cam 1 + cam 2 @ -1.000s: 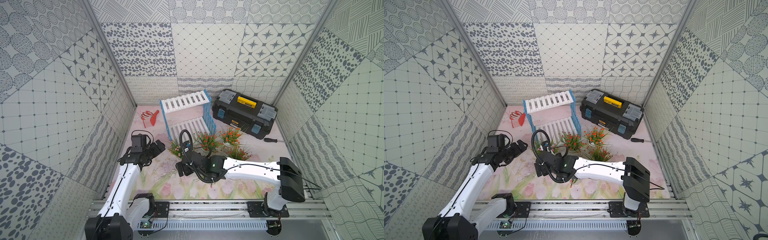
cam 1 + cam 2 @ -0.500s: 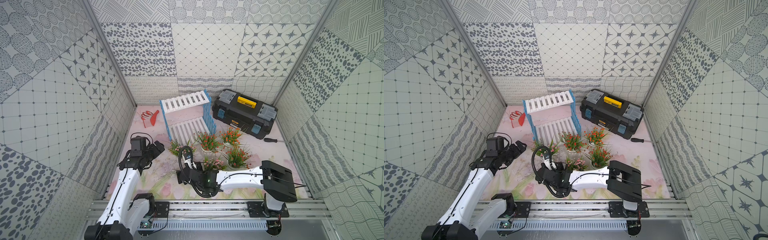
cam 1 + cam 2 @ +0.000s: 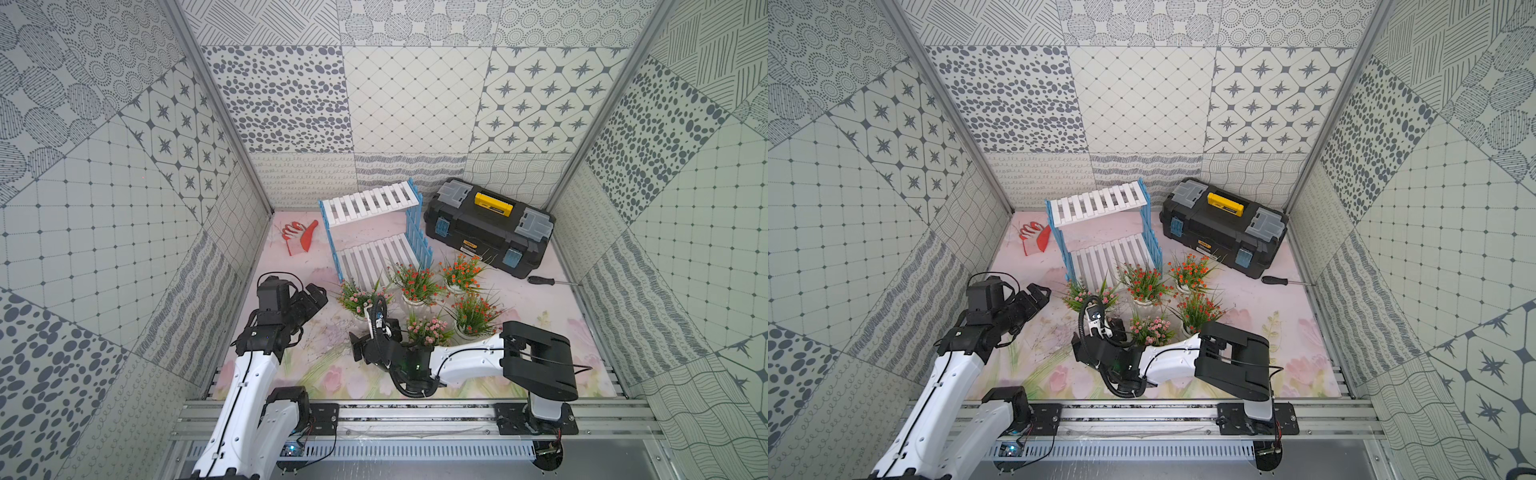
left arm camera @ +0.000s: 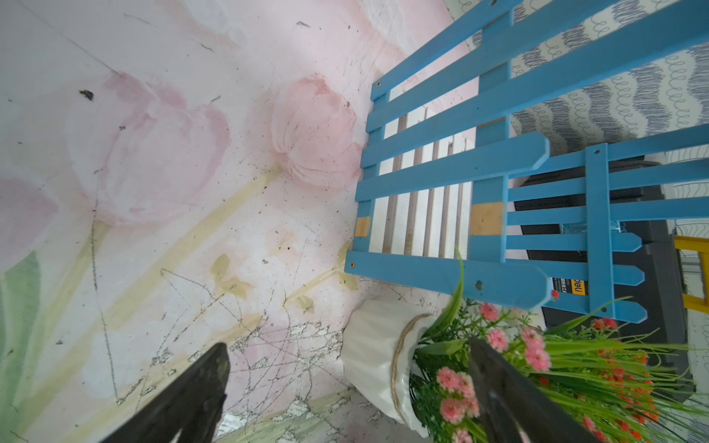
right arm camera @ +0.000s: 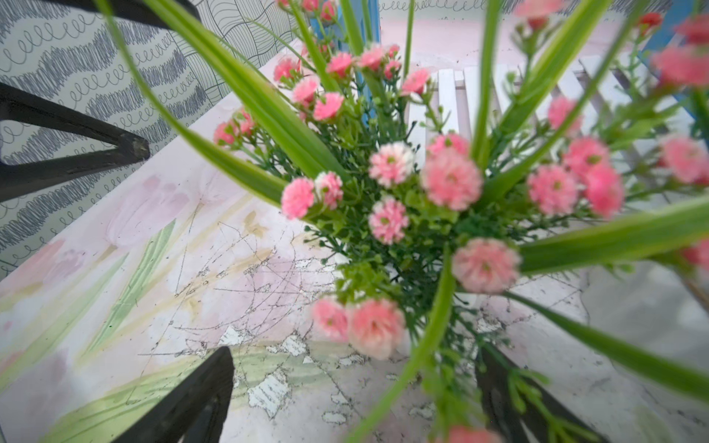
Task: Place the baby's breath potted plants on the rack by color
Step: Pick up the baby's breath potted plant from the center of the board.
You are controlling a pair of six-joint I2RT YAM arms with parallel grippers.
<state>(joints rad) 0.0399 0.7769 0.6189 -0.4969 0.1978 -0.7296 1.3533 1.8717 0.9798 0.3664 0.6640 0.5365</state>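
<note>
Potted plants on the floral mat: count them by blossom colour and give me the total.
Pink-blossom potted plants: 2
Orange-red-blossom potted plants: 3
Total: 5

White tubular links on the left arm [image 3: 249, 374] and right arm [image 3: 469, 357], black joints; black cables [image 3: 411, 393] loop behind the black right gripper [image 5: 356, 356].
</note>
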